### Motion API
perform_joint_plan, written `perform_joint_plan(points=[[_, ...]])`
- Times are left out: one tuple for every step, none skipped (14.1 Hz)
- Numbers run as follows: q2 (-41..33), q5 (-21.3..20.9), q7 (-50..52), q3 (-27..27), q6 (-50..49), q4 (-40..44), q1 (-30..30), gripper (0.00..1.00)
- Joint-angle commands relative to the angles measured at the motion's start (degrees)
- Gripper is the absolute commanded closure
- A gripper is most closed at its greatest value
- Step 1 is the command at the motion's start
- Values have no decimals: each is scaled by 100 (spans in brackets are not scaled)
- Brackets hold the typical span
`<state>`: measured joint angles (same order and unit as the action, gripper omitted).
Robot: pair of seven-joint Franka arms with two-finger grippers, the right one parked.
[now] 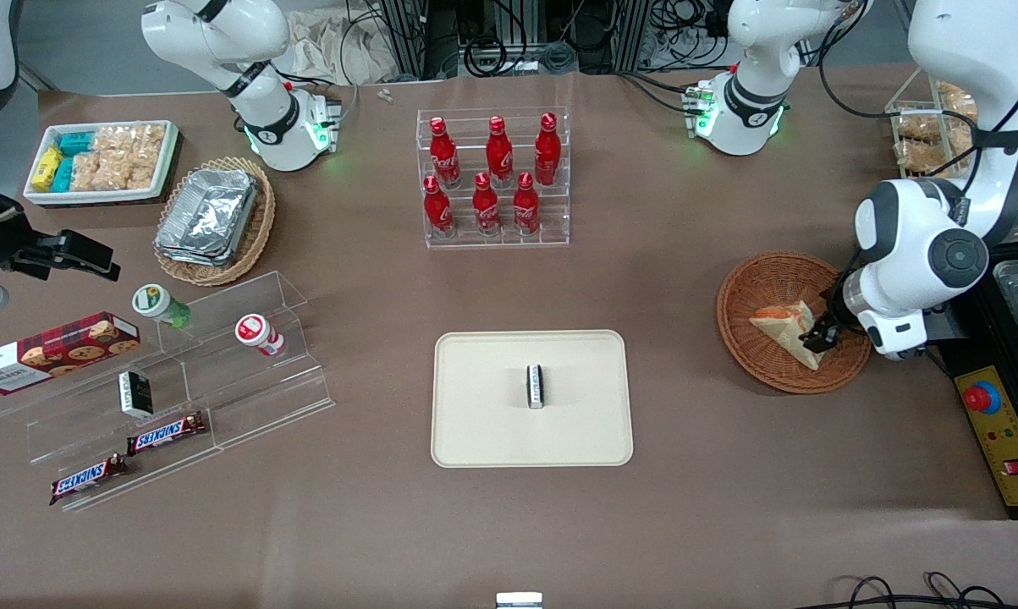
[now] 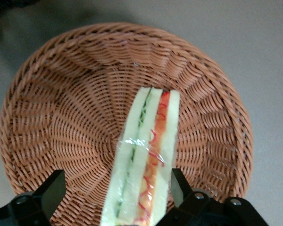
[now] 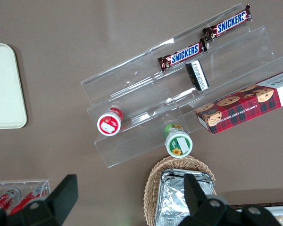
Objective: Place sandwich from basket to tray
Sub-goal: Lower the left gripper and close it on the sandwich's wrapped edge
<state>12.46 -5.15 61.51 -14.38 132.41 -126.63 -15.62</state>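
Nearest the front camera lies the beige tray (image 1: pixel 492 423), bare but for one small dark packet (image 1: pixel 536 386) standing at its middle. Toward the working arm's end of the counter (image 1: pixel 729 524), the sandwich (image 1: pixel 786 330) rests in the round wicker basket (image 1: pixel 754 283). The end effector (image 1: pixel 820 335) is above the basket with its two fingers (image 2: pixel 51 188) spread open, one on each side of the wrapped wedge and not yet pressing it. To do this step well, I judge the fingers should close gently across the bread faces, since soft bread and slippery wrap could squash or slide. Lift straight up to pass the basket's rim, then set the sandwich on a bare part of the tray, apart from the packet.
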Motion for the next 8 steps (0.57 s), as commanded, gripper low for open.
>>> perform_joint_plan(points=[[-173,-13,325,-108,127,-116,15,1],[-165,-13,405,-187,145,-134,23,1],[-147,-13,458,-205,171,-151,23,1],[-121,-13,467,-205,188,-160,23,1],[-112,-13,458,-205,223,-177,23,1],[-95,-21,458,-205,233,-204,23,1],[-68,-21,458,-205,372,-308,15,1],[-59,-30,441,-205,643,-475,6,1]])
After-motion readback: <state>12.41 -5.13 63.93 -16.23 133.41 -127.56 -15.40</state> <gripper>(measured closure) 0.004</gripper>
